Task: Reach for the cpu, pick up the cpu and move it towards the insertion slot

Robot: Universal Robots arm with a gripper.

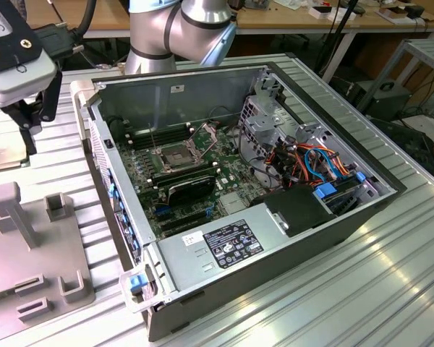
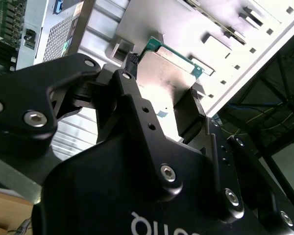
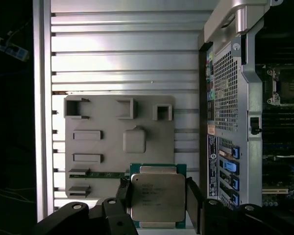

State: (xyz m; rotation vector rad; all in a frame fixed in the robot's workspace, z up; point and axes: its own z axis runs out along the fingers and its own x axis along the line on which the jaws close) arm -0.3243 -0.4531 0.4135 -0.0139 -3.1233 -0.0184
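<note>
This is a robotics or electronics lab. An opened desktop computer case (image 1: 253, 181) lies on its side on a ribbed aluminium-profile table (image 1: 362, 289), its motherboard (image 1: 181, 181), cables and drive cage exposed. Just beside the case, on the exterior view's left, sits a grey fixture plate (image 1: 29, 246) with moulded holders. Behind the case rises the silver base of an industrial robot arm (image 1: 181, 29). Farther behind stand wooden workbenches (image 1: 289, 18) with scattered gear and hanging cables, and a metal shelf rack (image 1: 419, 65).

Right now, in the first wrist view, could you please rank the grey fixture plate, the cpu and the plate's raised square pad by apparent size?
1. grey fixture plate
2. cpu, nearer the camera
3. raised square pad
</note>
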